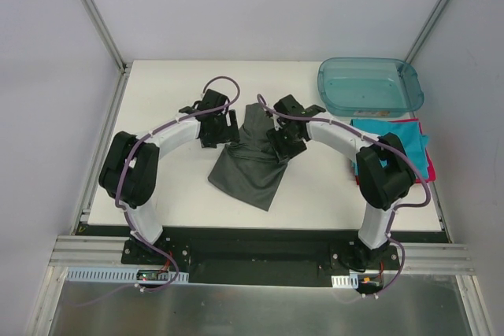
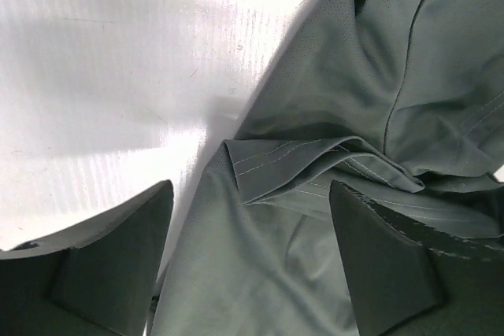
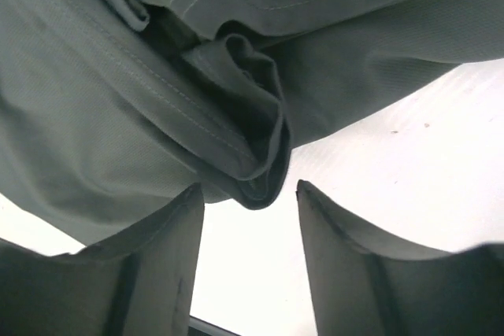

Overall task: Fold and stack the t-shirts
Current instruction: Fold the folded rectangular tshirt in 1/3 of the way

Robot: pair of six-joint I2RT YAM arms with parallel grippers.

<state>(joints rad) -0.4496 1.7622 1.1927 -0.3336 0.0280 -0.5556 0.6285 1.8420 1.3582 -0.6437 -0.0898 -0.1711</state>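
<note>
Dark grey t-shirt [image 1: 250, 164] lies crumpled mid-way across the table [image 1: 165, 92], between both grippers. Left gripper [image 2: 250, 194] has its jaws wide, with a stitched hem fold bunched between the fingers but unclamped; right gripper [image 3: 250, 190] has its jaws apart, with a rolled hem just past the tips, not gripped. Farther right, a teal t-shirt [image 1: 390, 130] lies over a red-pink t-shirt [image 1: 430, 167], near the teal tub [image 1: 370, 84].

the dark grey t-shirt [image 2: 331, 76] is soft matt cloth with a fine knit grain and pale stitched hems (the weave shows best up close). the table [image 2: 102, 76] is white, smooth and faintly glossy. the tub [image 1: 370, 84] is shiny translucent teal plastic. the left gripper [image 2: 250, 194] looks matt black, slightly grainy.
</note>
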